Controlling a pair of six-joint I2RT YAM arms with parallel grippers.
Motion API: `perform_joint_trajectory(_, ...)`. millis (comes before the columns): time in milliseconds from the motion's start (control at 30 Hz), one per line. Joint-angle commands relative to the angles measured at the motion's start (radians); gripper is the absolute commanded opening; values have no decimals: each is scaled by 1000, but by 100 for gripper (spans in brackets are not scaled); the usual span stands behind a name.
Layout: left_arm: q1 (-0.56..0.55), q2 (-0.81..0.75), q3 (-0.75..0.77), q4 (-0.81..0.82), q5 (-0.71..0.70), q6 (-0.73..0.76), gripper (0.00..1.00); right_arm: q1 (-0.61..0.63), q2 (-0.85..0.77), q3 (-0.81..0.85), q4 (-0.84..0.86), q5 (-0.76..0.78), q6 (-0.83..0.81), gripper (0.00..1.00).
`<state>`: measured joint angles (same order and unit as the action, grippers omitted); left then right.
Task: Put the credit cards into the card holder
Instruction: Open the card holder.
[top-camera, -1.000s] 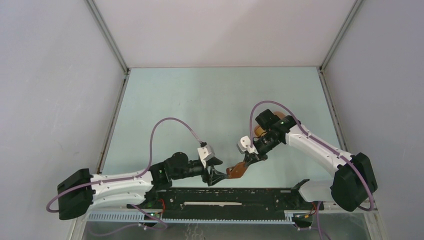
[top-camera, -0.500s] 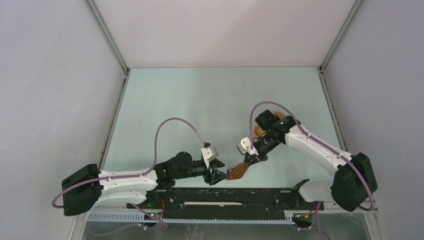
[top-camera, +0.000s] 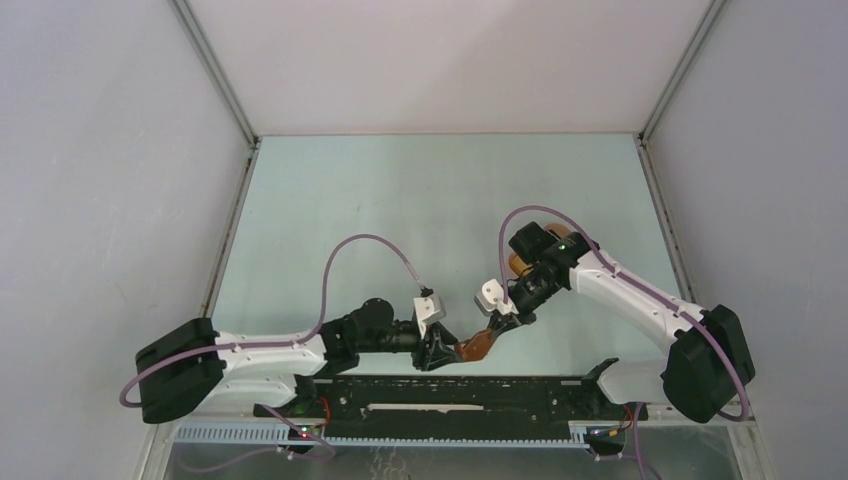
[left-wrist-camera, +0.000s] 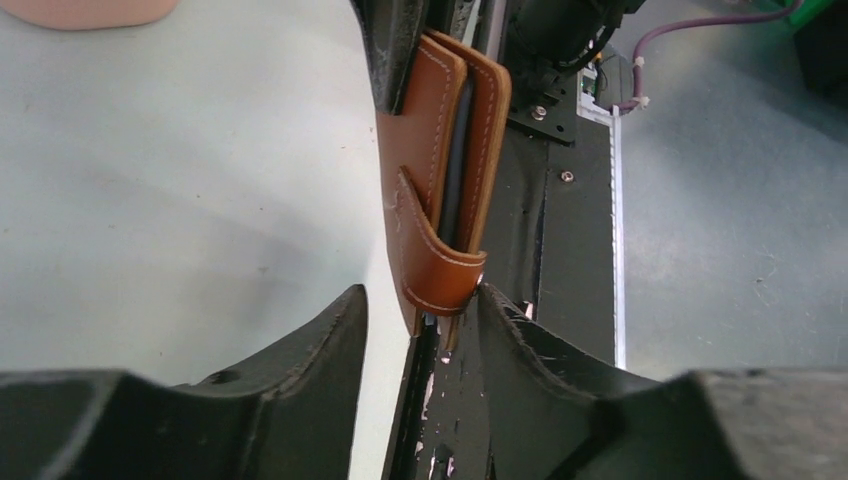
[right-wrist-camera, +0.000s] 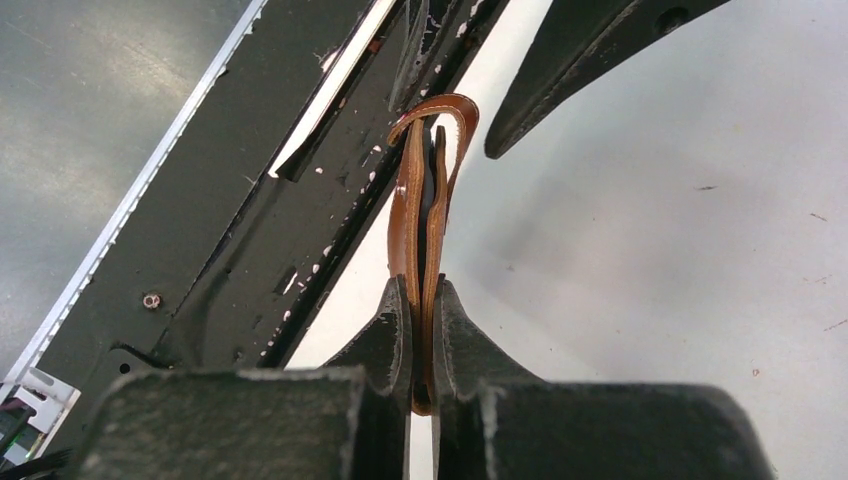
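The card holder (top-camera: 476, 345), a reddish-brown leather wallet, hangs folded shut and edge-on above the table's near edge. My right gripper (right-wrist-camera: 422, 300) is shut on its fold end, with the leather (right-wrist-camera: 410, 220) pinched between both pads. My left gripper (left-wrist-camera: 422, 300) stands open around the snap-tab end (left-wrist-camera: 440, 275). Its right finger (left-wrist-camera: 500, 310) touches the tab and its left finger (left-wrist-camera: 345, 310) is apart from it. A thin dark grey edge (left-wrist-camera: 458, 150) shows between the leaves; I cannot tell if it is one of the credit cards. The other credit cards are out of view.
A black rail (top-camera: 450, 395) runs along the near table edge, right under the wallet. A pinkish tray (left-wrist-camera: 90, 10) lies on the table beyond, partly behind the right arm (top-camera: 620, 285).
The left arm has slid right toward the wallet and its jaws have narrowed around the tab end. The right gripper and the wallet have stayed nearly still.
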<state>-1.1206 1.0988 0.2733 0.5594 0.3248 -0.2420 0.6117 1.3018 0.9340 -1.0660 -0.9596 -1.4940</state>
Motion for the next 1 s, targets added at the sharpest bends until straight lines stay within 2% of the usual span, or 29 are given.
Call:
perform_joint_trajectory(0,23,20,78,45,79,18,45,13,-9,-3,-18,-33,-33,6)
perform_joint_trajectory(200,50,30,79,59,145,6,35,16,-6,-3,-33,-34,-52,7)
perform_joint_trajectory(500,70,61,89,96,227,-18,42,19,0,-3,-42,-34,-64,7)
perform_joint_trajectory(733,78,79,94,123,269,-31,39,22,2,-3,-44,-33,-67,7)
perform_joint_trajectory(800,83,93,98,131,289,-38,33,22,1,-4,-44,-33,-68,7)
perform_joint_trajectory(833,87,102,100,138,303,-42,26,22,1,-3,-46,-32,-68,7)
perform_joint_trajectory(900,97,119,102,161,339,-59,2,22,1,-4,-46,-33,-69,7)
perform_joint_trajectory(967,107,130,97,195,368,-80,0,23,1,-3,-47,-34,-70,8)
